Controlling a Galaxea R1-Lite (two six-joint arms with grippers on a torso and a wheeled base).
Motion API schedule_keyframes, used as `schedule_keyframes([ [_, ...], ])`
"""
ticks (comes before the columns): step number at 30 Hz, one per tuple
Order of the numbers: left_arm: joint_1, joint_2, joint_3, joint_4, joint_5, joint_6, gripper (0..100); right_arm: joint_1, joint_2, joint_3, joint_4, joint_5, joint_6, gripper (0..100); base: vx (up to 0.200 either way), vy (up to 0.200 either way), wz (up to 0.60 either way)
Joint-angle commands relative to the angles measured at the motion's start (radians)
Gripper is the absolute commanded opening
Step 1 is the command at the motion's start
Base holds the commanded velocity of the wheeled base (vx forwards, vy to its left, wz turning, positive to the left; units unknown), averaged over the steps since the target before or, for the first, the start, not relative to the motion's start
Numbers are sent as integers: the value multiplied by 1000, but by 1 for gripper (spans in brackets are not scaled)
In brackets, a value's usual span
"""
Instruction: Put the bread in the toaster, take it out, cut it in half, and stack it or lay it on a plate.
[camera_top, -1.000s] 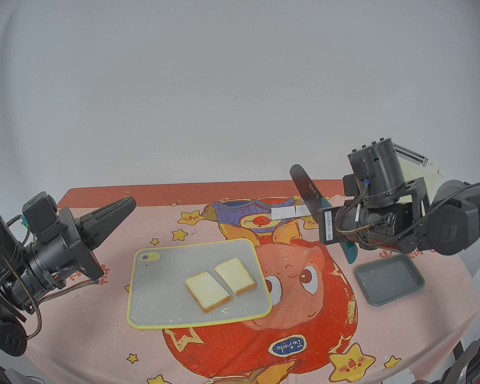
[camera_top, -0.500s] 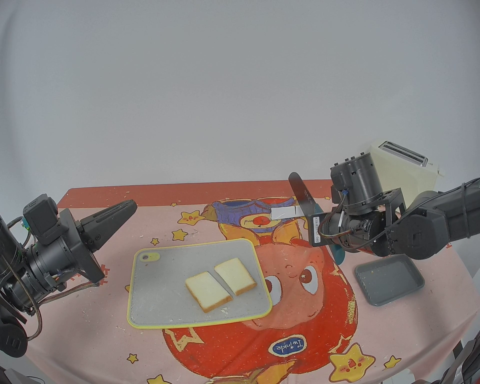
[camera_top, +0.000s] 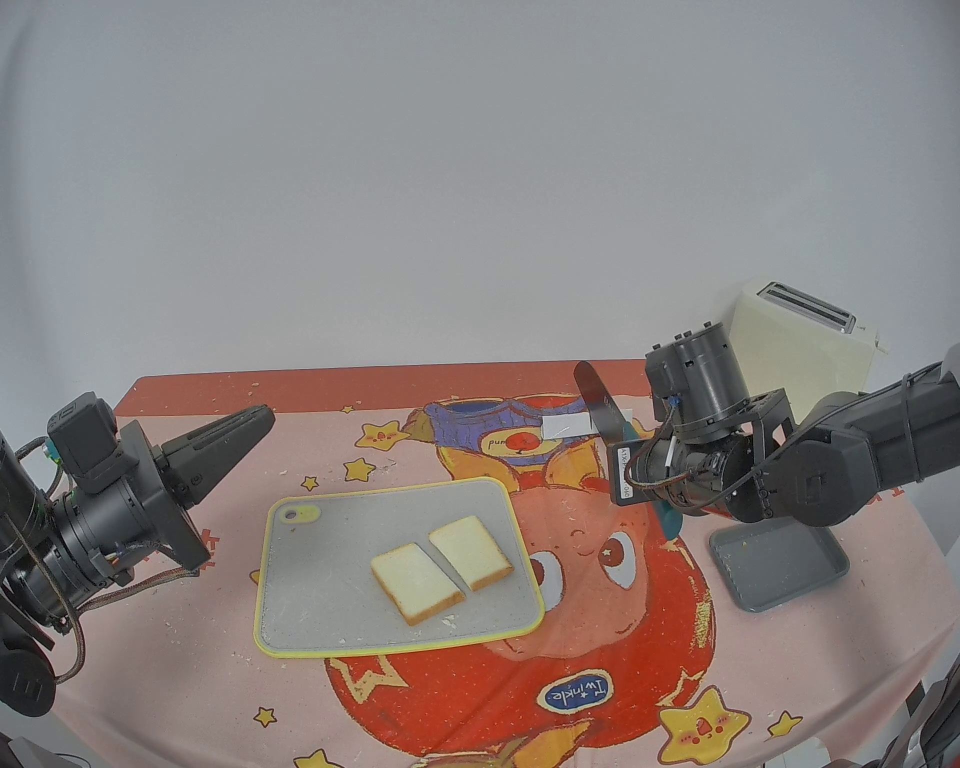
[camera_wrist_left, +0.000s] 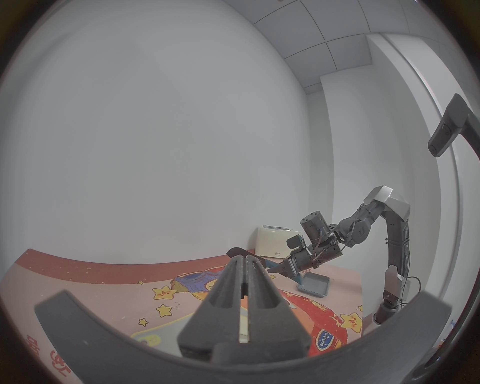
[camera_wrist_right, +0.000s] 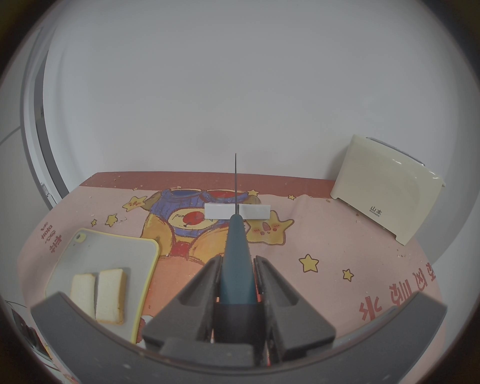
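Note:
Two toasted bread halves (camera_top: 417, 583) (camera_top: 471, 551) lie side by side on a grey cutting board (camera_top: 320, 580) with a yellow rim; they also appear in the right wrist view (camera_wrist_right: 110, 295). My right gripper (camera_top: 640, 472) (camera_wrist_right: 237, 262) hovers over the table right of the board, shut on a knife (camera_top: 600, 403) with a teal handle (camera_wrist_right: 236, 265), its dark blade pointing up and away. My left gripper (camera_top: 222, 435) (camera_wrist_left: 245, 260) is shut and holds nothing, left of the board and above the cloth. The cream toaster (camera_top: 800, 350) stands at the back right.
A grey rectangular plate (camera_top: 780, 560) lies on the cartoon tablecloth (camera_top: 600, 640) below my right arm. A white strip (camera_top: 575, 425) lies at the back centre of the table. A grey wall rises behind the table.
My right arm has moved left and lower with the knife, uncovering the toaster behind it. The left gripper and the bread have stayed put.

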Motion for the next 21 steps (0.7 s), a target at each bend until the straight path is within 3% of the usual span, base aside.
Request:
schedule_keyframes([
  [1, 0, 1, 0, 0, 0, -1, 0, 0, 3, 1, 0, 0, 0, 0, 0, 0, 0],
  [21, -2, 1, 2, 0, 0, -1, 0, -8, 27, 3, 0, 0, 5, 0, 0, 0, 0],
])
